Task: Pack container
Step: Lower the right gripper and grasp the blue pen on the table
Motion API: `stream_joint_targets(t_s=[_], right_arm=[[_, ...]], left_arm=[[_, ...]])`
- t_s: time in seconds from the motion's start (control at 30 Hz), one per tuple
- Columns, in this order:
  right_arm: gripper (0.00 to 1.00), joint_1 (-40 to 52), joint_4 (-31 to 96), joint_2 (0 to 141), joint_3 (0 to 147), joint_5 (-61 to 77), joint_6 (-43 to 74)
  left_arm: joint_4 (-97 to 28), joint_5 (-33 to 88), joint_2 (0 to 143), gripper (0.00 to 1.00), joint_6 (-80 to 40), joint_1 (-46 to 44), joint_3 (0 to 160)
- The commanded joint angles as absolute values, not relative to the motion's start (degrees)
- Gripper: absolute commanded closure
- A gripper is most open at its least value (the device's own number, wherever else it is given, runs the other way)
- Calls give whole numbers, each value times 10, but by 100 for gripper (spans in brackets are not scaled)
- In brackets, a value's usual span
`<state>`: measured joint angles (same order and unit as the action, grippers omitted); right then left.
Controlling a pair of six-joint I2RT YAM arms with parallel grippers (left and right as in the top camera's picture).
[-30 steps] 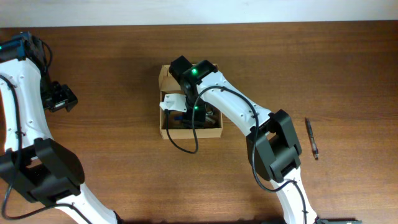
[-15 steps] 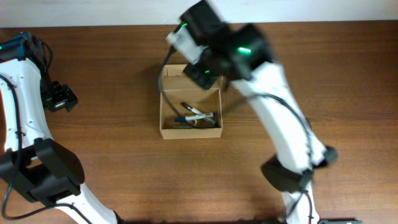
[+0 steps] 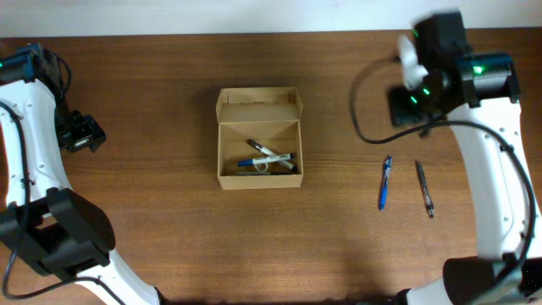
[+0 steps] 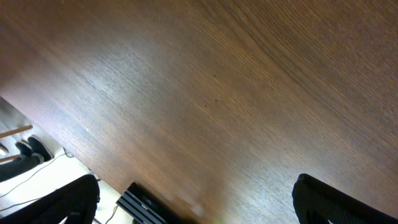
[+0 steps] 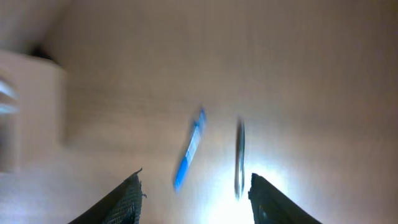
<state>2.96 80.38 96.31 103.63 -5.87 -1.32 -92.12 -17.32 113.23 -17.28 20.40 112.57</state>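
Right gripper [image 5: 194, 180] has swung off the container [image 3: 258, 180], jaws wide, empty; blue pen [image 5: 188, 149] and dark pen [image 5: 239, 158] just ahead: next pickup.

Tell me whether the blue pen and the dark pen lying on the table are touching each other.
Apart. The overhead view shows the blue pen and the dark pen lying side by side, with bare table between them along their whole length.

Tan container [image 3: 230, 140], blue pen [image 3: 384, 182], dark pen [image 3: 424, 188].
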Motion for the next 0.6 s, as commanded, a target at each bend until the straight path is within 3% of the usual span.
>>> stream_joint_targets(t_s=[0.0, 0.2, 0.4, 0.57], right_arm=[[45, -25, 760, 962, 898, 20, 25], [49, -56, 602, 973, 698, 91, 67], [57, -48, 538, 973, 620, 55, 117], [57, -48, 484, 973, 580, 38, 128]], left_arm=[[-921, -175, 1137, 0, -166, 208, 1125], [-921, -175, 1137, 0, -166, 208, 1125], [-921, -175, 1137, 0, -166, 208, 1125], [-921, -175, 1137, 0, -166, 208, 1125]])
